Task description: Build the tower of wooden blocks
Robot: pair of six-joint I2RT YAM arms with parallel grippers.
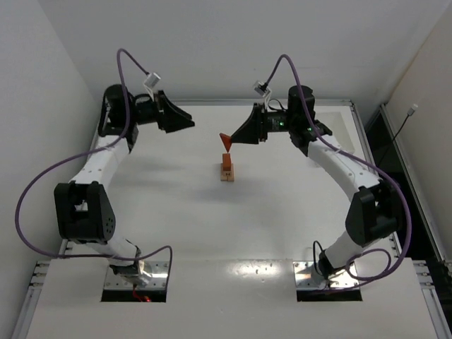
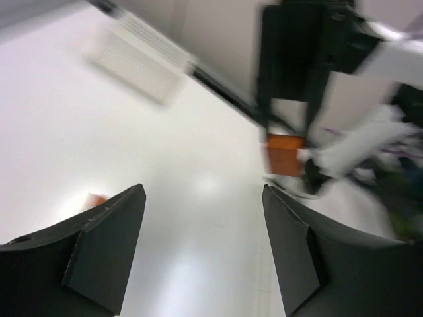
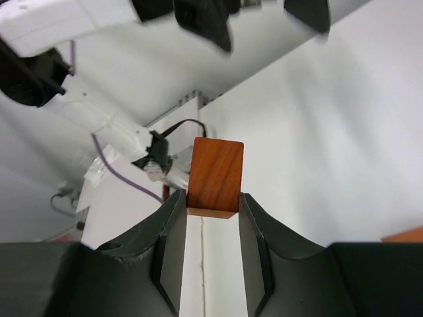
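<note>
Item: my right claw (image 1: 239, 139), closed narrow on one reddish-brown block (image 3: 215, 175), which is clamped at its lower end. It is near the tower (image 1: 227, 169), on the tower's far side in the overhead view.
Item: the tower, a short narrow stack, reddish-brown over pale tan, standing mid-table (image 1: 176, 212).
Item: my left claw (image 1: 188, 121), fingers wide apart, nothing between them. It is just left of the middle, up and to the left of the tower in the overhead view.

White table (image 1: 176, 219), block tower (image 1: 227, 170) midway

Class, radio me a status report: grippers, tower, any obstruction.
Left gripper open, empty. Right gripper shut on a reddish-brown block, close to the tower. Tower short, standing. Nothing seen between block and tower.
</note>
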